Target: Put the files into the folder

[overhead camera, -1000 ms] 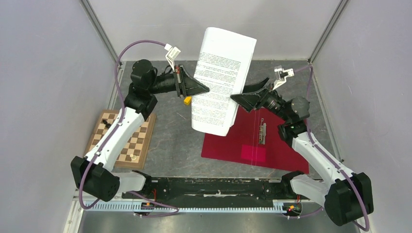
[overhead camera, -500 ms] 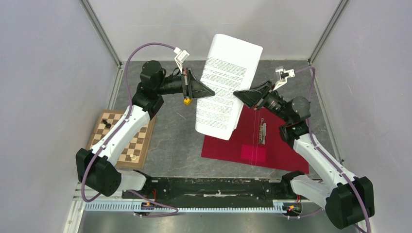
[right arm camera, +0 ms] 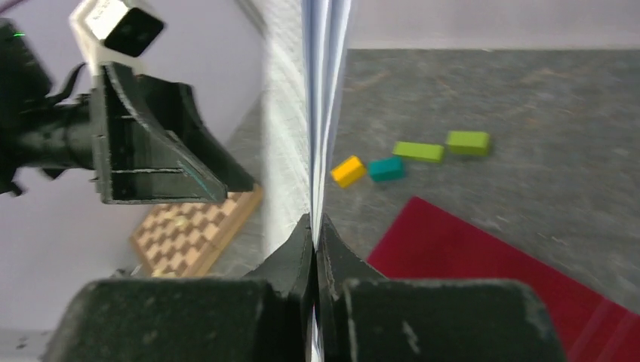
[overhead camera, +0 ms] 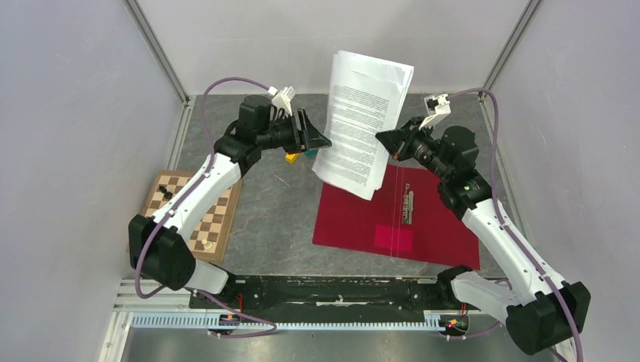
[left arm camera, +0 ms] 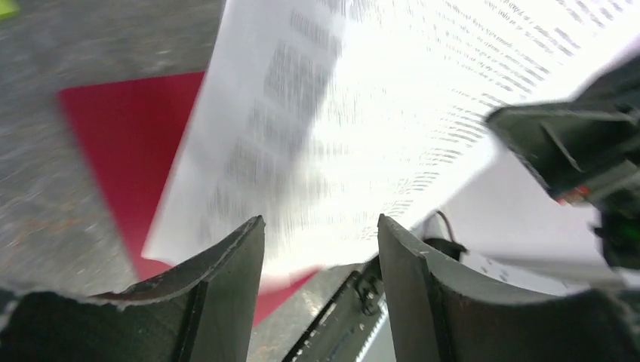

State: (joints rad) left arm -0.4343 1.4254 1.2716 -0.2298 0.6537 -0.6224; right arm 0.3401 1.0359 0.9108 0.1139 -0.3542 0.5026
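Observation:
The files [overhead camera: 366, 113], a thin stack of printed white sheets, hang upright in the air over the back of the table. My right gripper [overhead camera: 382, 139] is shut on their right edge; in the right wrist view the fingers [right arm camera: 313, 226] pinch the sheets [right arm camera: 321, 90] edge-on. My left gripper [overhead camera: 323, 141] stands open just left of the files, apart from them. The left wrist view shows nothing between its fingertips [left arm camera: 321, 226], with the files [left arm camera: 362, 113] blurred beyond. The red folder [overhead camera: 445, 234] lies open and flat below, its metal clip [overhead camera: 408, 205] showing.
A wooden chessboard [overhead camera: 192, 215] with a few pieces lies at the left. Small yellow [right arm camera: 348, 170], teal [right arm camera: 386, 168] and green [right arm camera: 417, 151] blocks sit on the grey table behind the folder. Walls stand close on both sides.
My left gripper has opened and let go of the files. My right gripper has shut on their right edge. The sheets have shifted a little to the right.

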